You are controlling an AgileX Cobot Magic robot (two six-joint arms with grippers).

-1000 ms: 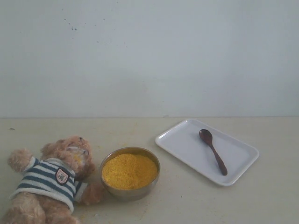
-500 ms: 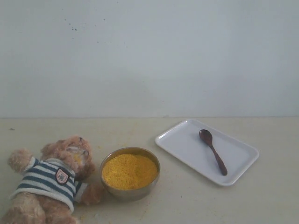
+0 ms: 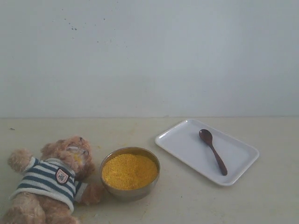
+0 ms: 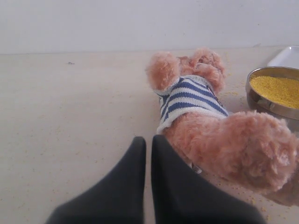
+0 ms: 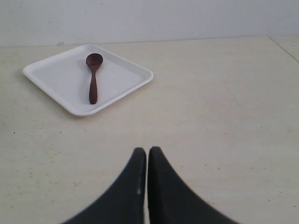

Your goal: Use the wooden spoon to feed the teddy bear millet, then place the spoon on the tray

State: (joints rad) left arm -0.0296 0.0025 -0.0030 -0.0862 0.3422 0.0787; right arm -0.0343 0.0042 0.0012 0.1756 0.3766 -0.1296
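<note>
I see the wooden spoon (image 3: 213,151) lying on the tray (image 3: 184,142), right of the millet (image 3: 129,171) and the teddy bear (image 3: 49,179). The beige tabletop (image 3: 196,205) is speckled (stray grains), with a pale wall (image 3: 149,56) behind. My left jaws and right jaws are pressed together, empty.

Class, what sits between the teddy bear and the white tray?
A steel bowl heaped with millet; the exterior view shows it.

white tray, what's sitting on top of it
Only a small dark reddish-brown wooden spoon lies on the flat white rectangular plastic tray, its bowl toward the far end. The strip of tray right beneath the spoon is covered, so it cannot be seen.
</note>
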